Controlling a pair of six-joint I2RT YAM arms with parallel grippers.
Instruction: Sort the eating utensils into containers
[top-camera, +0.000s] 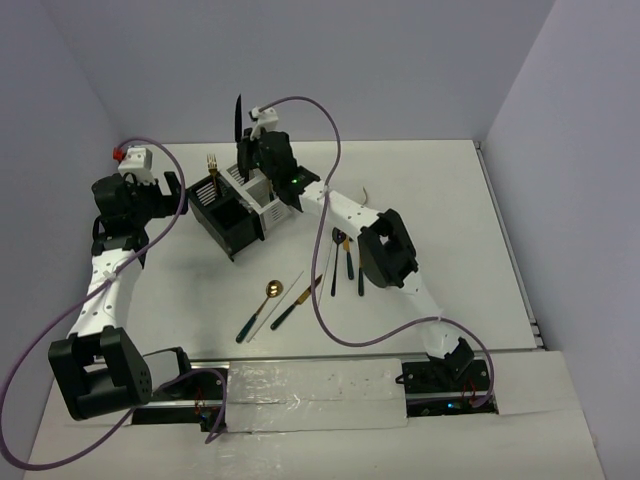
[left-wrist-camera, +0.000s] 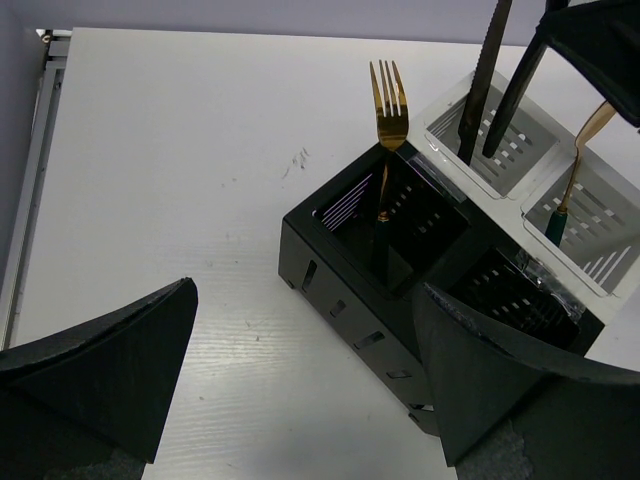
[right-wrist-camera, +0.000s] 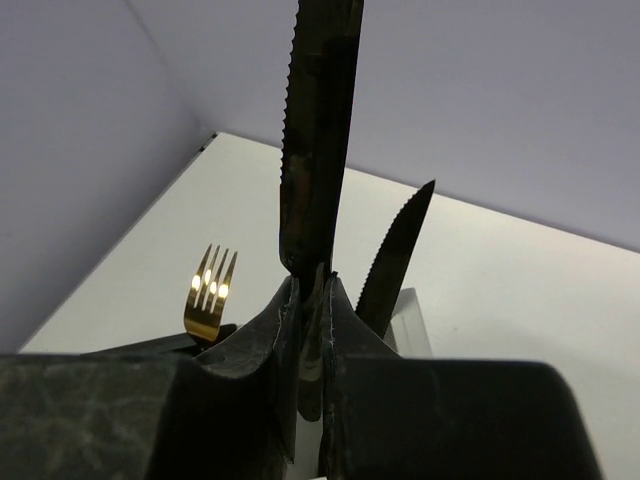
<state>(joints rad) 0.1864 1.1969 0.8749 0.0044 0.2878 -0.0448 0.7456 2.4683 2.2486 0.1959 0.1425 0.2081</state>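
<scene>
Over the white caddy, at about 11 o'clock on the table, the right gripper is clamped on a black serrated knife, blade up. The wrist view cuts off its tip, and its handle is lost inside the grip. A second serrated knife leans just behind, lower end hidden.

From the left wrist, two dark shafts drop into one white compartment; which of them is the held knife cannot be told. In the next compartment a gold-stemmed utensil stands green handle down, its head showing beside the right gripper.

A gold fork stands tines up in the black caddy. The left gripper — jaws wide apart, holding nothing — partly covers that caddy's other compartment.

Loose utensils lie at 5 o'clock of the caddies: a gold spoon, a pale chopstick and dark pieces half-lost against the right arm, with a purple cable looping past.
</scene>
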